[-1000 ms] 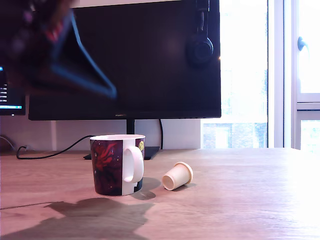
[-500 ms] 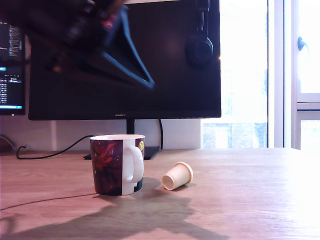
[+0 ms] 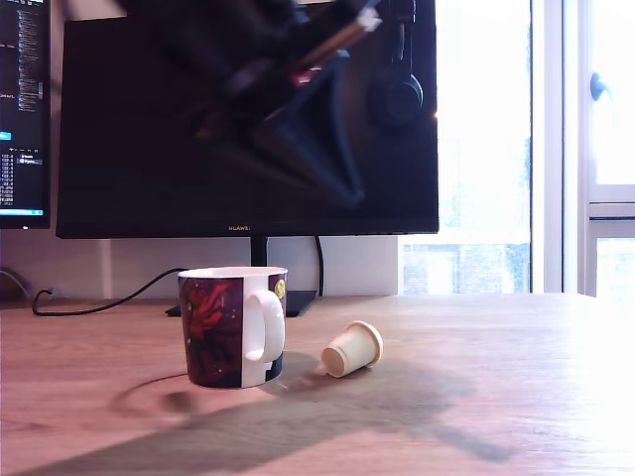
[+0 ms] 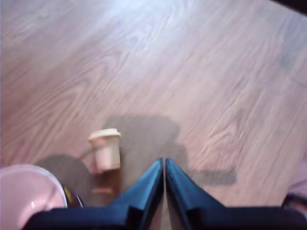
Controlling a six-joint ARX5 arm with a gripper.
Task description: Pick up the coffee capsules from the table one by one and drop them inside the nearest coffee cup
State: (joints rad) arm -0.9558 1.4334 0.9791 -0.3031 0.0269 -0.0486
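Note:
A cream-white coffee capsule (image 3: 352, 349) (image 4: 106, 148) lies on its side on the wood-grain table (image 3: 496, 397) (image 4: 201, 72), just to the exterior view's right of the coffee cup (image 3: 233, 327). The cup stands upright, its white handle turned toward the camera. Its rim, its pale inside and a bit of its dark side show in the wrist view. My gripper (image 3: 349, 196) (image 4: 164, 162) hangs blurred high above the cup and the capsule, in front of the monitor. Its blue fingers are pressed together with nothing between them. Its shadow falls on the table around the capsule.
A large dark monitor (image 3: 149, 149) stands behind the cup, with headphones (image 3: 397, 94) hung at its top. A black cable (image 3: 99, 305) runs along the back of the table. A second screen (image 3: 22, 99) sits at the exterior view's left and a bright window (image 3: 595, 149) at the right.
My gripper has swept from the exterior view's upper left toward the right, now above the cup and capsule. Its shadow has moved right with it. The cup and capsule have not moved.

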